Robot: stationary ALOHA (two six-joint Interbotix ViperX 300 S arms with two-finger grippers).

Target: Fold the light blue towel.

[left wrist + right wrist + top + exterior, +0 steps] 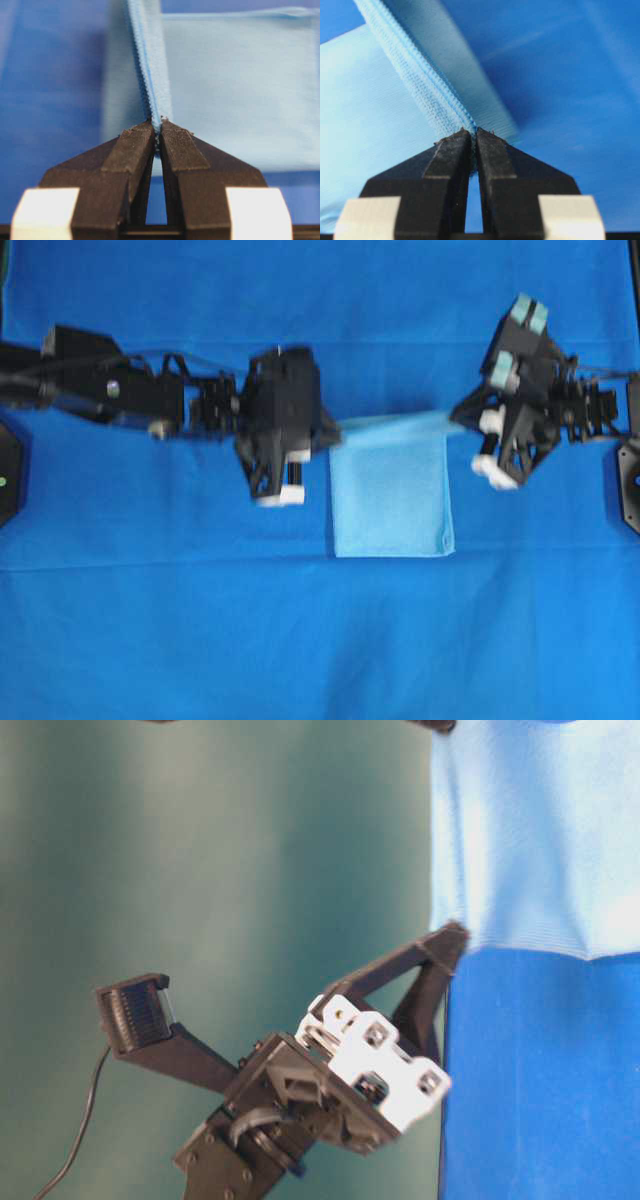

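The soft, light towel [392,490] is pinched by its thin hem in both closed pincers, left pincer [158,131] and right pincer [473,134], where corners are best held.

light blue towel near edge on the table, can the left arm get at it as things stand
Probably not yet: the left gripper is shut on the light blue towel's lifted hem, as is the right gripper. The path itself looks unobstructed.

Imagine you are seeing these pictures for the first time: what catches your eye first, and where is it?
The light blue towel stands out at the centre of the darker blue table covering. On either side, the left gripper and right gripper each pinch its hem, holding its far edge taut between them.
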